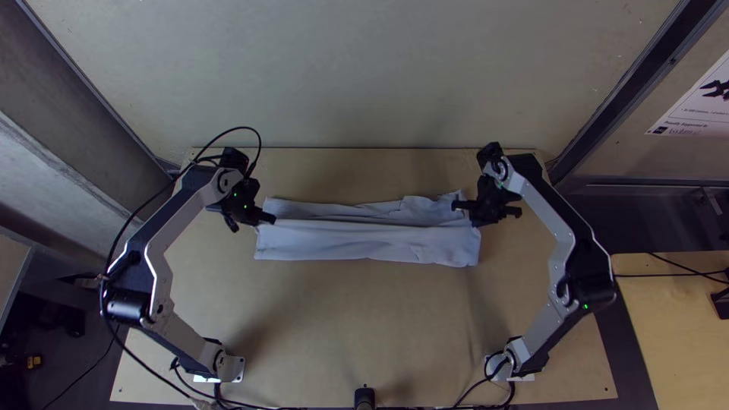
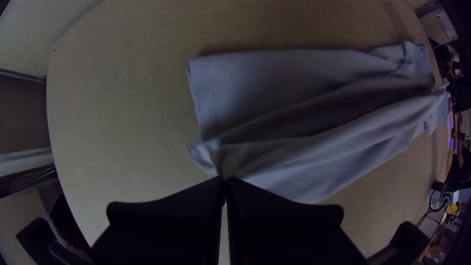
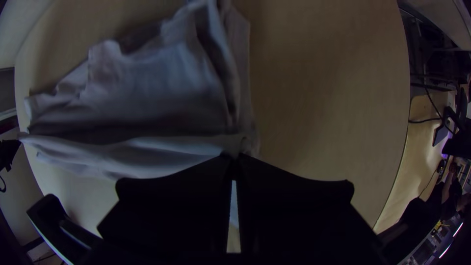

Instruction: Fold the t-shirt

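Observation:
The pale t-shirt lies as a long narrow strip across the table, with a raised fold running along its middle. At its left end my left gripper is shut on that fold; in the left wrist view the left gripper pinches bunched cloth between its tips. My right gripper is at the strip's right end. The right wrist view has the right gripper shut on the fold's other end, with looser, wrinkled cloth lying beyond it.
Bare wooden table lies between the strip and the near edge. A small black post stands at the near edge between the arm bases. Cables run beside both arms, and a wall rises behind the table's far edge.

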